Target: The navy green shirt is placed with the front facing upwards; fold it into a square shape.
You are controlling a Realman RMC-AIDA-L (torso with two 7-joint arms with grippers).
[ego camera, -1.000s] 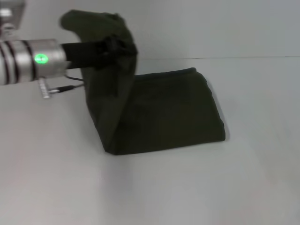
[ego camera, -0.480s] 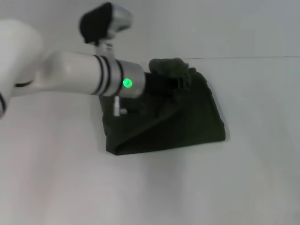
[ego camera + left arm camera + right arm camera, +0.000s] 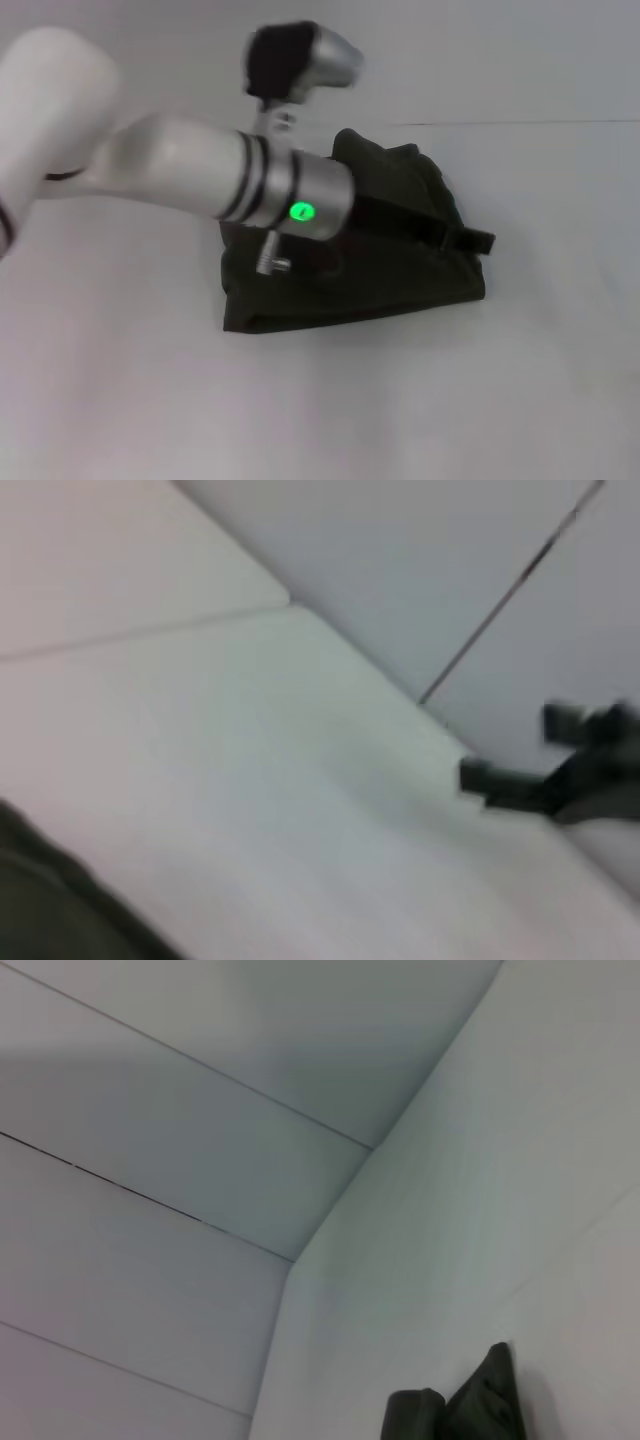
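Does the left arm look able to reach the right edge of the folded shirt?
Probably yes: the left end effector already extends across the navy green shirt to its right edge, with nothing blocking.

The navy green shirt point(image 3: 400, 275) lies folded into a compact, roughly rectangular bundle at the centre of the frame on a plain white table point(image 3: 150, 400). The left arm point(image 3: 170, 170) reaches in from the upper left and crosses over the bundle, a green light point(image 3: 299, 212) glowing on its silver wrist band. The left gripper point(image 3: 470, 240) sits at the shirt's right edge, dark fingertips poking just past the cloth.
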